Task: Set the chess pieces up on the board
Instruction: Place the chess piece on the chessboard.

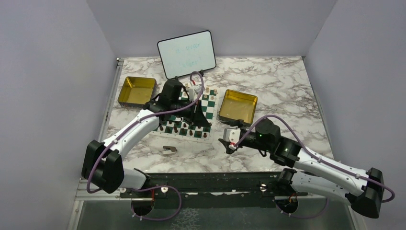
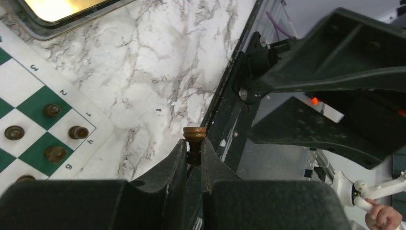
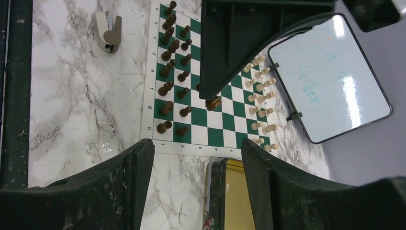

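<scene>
Left gripper [image 2: 194, 154] clamps a dark piece [image 2: 195, 133] over the board [image 1: 210, 108]; right gripper [image 3: 196, 148] gapes empty at its four o'clock. Next, I reckon: pass it to the right gripper in mid-air.

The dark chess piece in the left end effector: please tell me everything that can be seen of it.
The dark chess piece is small, brown, seemingly turned wood: a wide round end on a narrow neck. The left end effector is shut on the rest, hiding it. The right wrist view shows it tilted over the board's middle squares, apart from other pieces; contact with the board is unclear.
</scene>
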Action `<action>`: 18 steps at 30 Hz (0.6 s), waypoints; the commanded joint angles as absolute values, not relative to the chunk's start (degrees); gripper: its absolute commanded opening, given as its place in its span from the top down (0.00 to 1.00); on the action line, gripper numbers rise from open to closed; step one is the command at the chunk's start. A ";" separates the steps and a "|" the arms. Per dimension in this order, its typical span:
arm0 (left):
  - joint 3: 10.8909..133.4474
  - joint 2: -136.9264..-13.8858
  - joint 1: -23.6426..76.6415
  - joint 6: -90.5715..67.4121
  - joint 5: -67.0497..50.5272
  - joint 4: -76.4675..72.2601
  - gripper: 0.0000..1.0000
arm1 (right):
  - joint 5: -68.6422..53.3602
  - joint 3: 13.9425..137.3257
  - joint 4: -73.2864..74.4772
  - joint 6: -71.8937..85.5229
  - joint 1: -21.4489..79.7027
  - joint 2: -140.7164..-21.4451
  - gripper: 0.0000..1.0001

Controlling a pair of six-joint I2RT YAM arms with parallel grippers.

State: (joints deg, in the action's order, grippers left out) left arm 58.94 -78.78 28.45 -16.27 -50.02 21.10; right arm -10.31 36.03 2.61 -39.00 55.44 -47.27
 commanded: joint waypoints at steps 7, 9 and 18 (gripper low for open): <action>56.61 -75.99 29.00 -14.25 -58.80 21.87 0.97 | -13.52 37.16 -4.93 -45.76 55.72 -54.35 0.42; 56.76 -75.94 29.00 -14.53 -59.09 21.96 0.97 | -13.75 37.72 -5.17 -45.89 55.72 -55.08 0.45; 57.31 -75.04 29.48 -15.11 -60.40 22.06 0.97 | -15.26 39.89 -3.05 -49.11 55.71 -58.14 0.48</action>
State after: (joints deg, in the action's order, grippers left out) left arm 56.97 -76.51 28.95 -15.42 -57.52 22.41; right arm -12.91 37.06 -2.04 -47.09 55.44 -57.21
